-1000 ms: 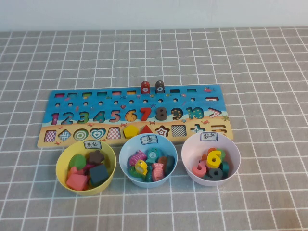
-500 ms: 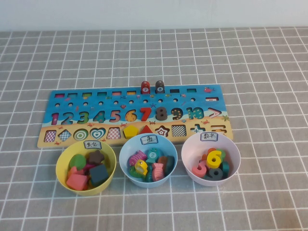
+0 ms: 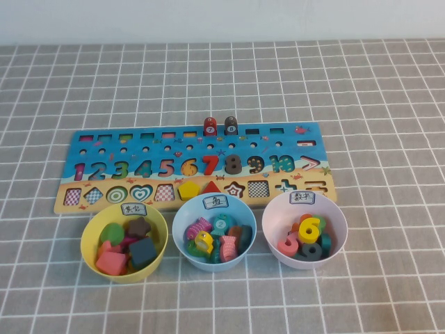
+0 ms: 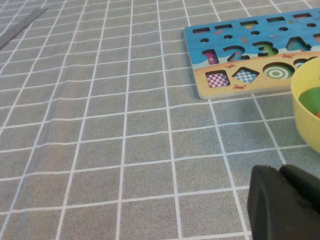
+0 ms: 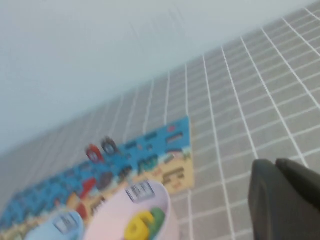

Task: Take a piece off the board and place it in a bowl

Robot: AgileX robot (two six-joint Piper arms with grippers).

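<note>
High view shows you the board (image 3: 195, 167) across the desk (image 3: 375, 97), with the piece (image 3: 233, 164) seated right of the red 7 (image 3: 211, 165). Your left tool (image 4: 285, 202) hovers left of the board, its gap unclear; your right tool (image 5: 285, 200), pressed together, sits right of the bowl (image 3: 304, 229).

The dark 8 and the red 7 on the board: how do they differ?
The dark 8 is grey-brown with a closed double-loop shape; the red 7 is bright red and angular. The 8 lies nearer the pink bowl; the 7 is above the blue bowl. Both sit seated in the board, untouched by either pincer.
</note>
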